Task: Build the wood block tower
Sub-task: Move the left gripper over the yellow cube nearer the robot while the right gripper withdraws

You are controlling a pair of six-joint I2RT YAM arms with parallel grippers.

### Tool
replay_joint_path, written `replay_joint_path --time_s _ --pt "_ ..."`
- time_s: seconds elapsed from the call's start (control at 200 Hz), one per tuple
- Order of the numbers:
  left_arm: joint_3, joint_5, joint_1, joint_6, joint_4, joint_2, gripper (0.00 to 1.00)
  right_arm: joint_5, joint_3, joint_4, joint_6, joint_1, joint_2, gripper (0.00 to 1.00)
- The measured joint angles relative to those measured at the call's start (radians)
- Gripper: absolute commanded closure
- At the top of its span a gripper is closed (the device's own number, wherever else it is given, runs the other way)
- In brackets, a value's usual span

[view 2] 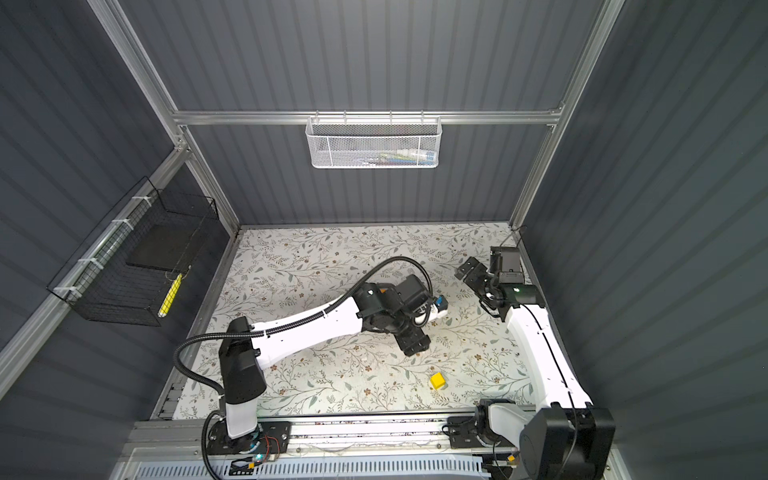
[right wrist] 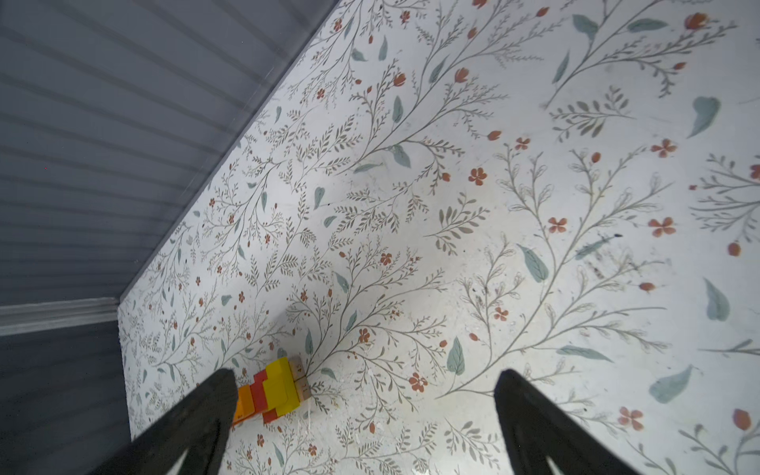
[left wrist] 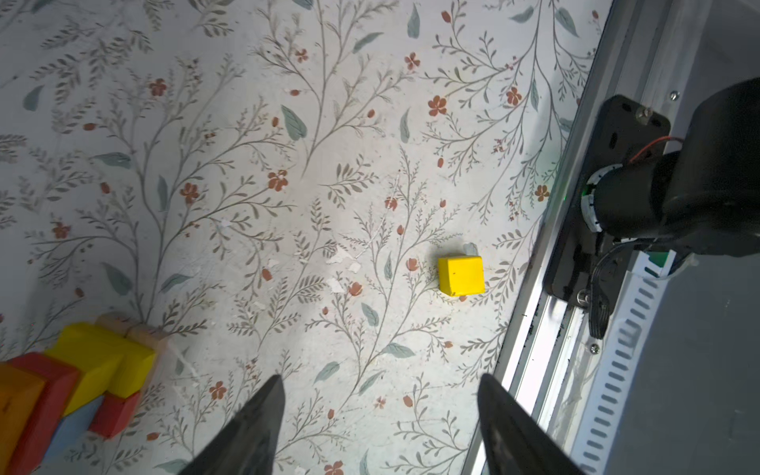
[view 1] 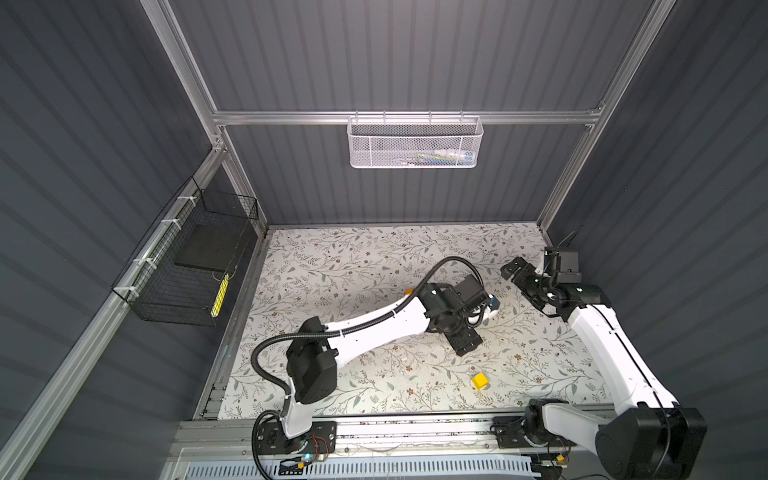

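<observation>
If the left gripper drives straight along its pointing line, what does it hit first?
Probably the yellow cube, alone on the mat ahead of the open left gripper, off toward one finger's line. Nothing lies between; depth is unclear, so the fingers might touch mat first.

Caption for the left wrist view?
Open left end effector over the floral mat; loose yellow cube ahead, block tower nearby.

A white mesh basket [view 1: 390, 145] and black wire basket [view 1: 174, 307] hang on the frame [view 1: 291, 117]
</observation>
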Motion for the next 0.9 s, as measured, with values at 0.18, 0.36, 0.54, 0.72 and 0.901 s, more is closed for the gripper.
replay_joint_path --time_s 0.18,0.36,0.54,0.72,0.901 --pt "0.048 -0.018 -0.038 0.018 -0.034 0.069 0.25 -0.032 -0.038 0.024 0.039 -0.076 0.004 0.01" --pt "0.095 -0.02 -0.065 0.021 -0.045 0.137 0.25 -0.082 -0.075 0.066 0.085 -0.134 0.007 0.01" --pt "0.14 -0.015 -0.097 0.02 -0.058 0.209 0.25 -0.092 -0.1 0.091 0.127 -0.167 -0.013 0.01" --pt "0.157 0.008 -0.128 0.016 -0.069 0.254 0.28 -0.088 -0.132 0.123 0.161 -0.183 -0.09 0.01" --pt "0.207 0.027 -0.157 0.013 -0.092 0.306 0.33 -0.085 -0.153 0.152 0.191 -0.189 -0.117 0.01"
